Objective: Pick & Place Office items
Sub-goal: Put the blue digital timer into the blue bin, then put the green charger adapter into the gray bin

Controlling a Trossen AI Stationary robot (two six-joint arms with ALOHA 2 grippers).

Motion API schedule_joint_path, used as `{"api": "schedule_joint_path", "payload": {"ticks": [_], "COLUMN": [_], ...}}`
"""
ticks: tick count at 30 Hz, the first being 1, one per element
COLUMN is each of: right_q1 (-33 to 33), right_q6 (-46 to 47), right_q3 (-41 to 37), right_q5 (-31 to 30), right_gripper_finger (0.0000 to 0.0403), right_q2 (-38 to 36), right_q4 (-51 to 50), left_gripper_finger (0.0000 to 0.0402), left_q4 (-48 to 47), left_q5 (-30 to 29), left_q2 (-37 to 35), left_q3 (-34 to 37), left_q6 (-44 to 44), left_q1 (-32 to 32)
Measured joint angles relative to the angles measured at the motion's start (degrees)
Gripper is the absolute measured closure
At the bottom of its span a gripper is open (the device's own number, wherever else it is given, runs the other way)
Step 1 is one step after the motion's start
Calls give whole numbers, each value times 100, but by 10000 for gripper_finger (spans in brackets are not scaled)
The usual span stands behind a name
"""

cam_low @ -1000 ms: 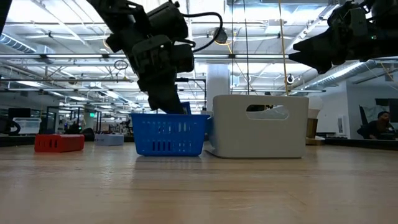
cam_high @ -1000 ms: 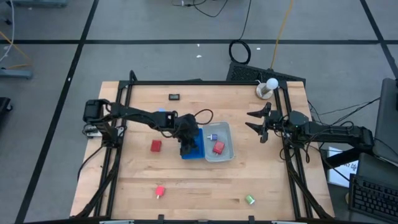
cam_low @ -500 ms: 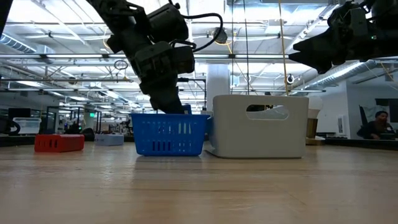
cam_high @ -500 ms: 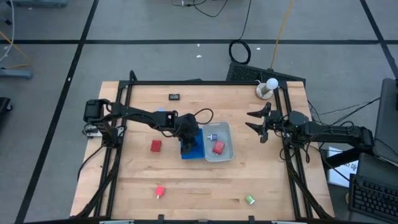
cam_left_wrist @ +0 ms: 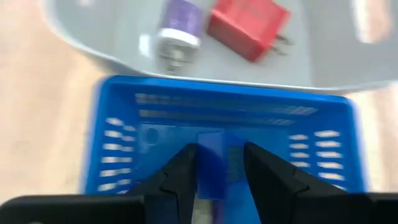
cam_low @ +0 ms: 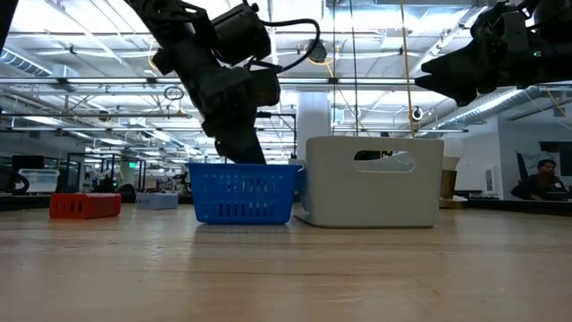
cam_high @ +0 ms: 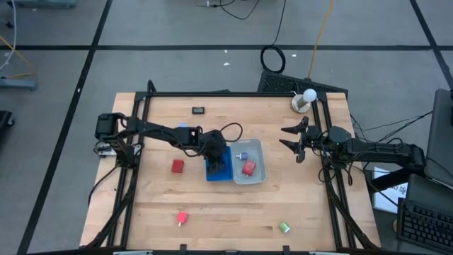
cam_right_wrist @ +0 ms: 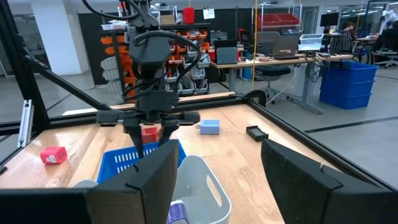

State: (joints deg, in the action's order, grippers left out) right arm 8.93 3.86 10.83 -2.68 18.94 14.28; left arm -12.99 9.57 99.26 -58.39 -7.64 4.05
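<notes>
Here the left gripper [cam_left_wrist: 214,177] reaches down into the blue ribbed tray [cam_high: 219,172], its fingers [cam_left_wrist: 180,171] flanking a flat blue rectangle [cam_left_wrist: 213,165] that stands on edge between them. Whether the pads clench the piece or have released it cannot be told from these views; a thin gap may show on one side. The piece is held inside the blue ribbed tray, probably so that it drops onto the tray floor and not onto the table [cam_high: 233,212]. Its long axis runs upward, away from the tray floor toward the wrist, and its broad faces turn to the two fingers.

Touching the blue ribbed tray on its right side, the clear plastic tray [cam_high: 260,173] holds a red block [cam_high: 248,168] and a small purple-topped piece [cam_high: 241,154], sorted apart from the blue item.

Left of the blue ribbed tray lies a second red block [cam_high: 177,166]. Nearer the table's front edge are a smaller red piece [cam_high: 182,218] and a green piece [cam_high: 284,227], both not yet collected. Behind the blue ribbed tray, toward the far edge, rests a black flat rectangle [cam_high: 199,110].

Well to the right of the blue ribbed tray, the right gripper [cam_high: 289,137] waits above the table edge with its fingers spread and nothing between them
</notes>
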Motion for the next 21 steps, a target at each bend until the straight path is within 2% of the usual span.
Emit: {"api": "schedule_joint_path", "payload": {"ticks": [7, 15, 21], "right_q1": [0, 0, -1], "right_q6": [0, 0, 0], "right_q3": [0, 0, 2], "right_q5": [0, 0, -1], "right_gripper_finger": [181, 181, 181], "right_q2": [0, -1, -1], "right_q4": [-1, -4, -50], "left_gripper_finger": [257, 256, 256], "left_q4": [1, 52, -184], "left_q5": [-966, -962, -960], "left_q2": [0, -109, -784], "left_q3": [0, 2, 2], "left_q6": [-6, -15, -66], "left_q1": [13, 21, 26]}}
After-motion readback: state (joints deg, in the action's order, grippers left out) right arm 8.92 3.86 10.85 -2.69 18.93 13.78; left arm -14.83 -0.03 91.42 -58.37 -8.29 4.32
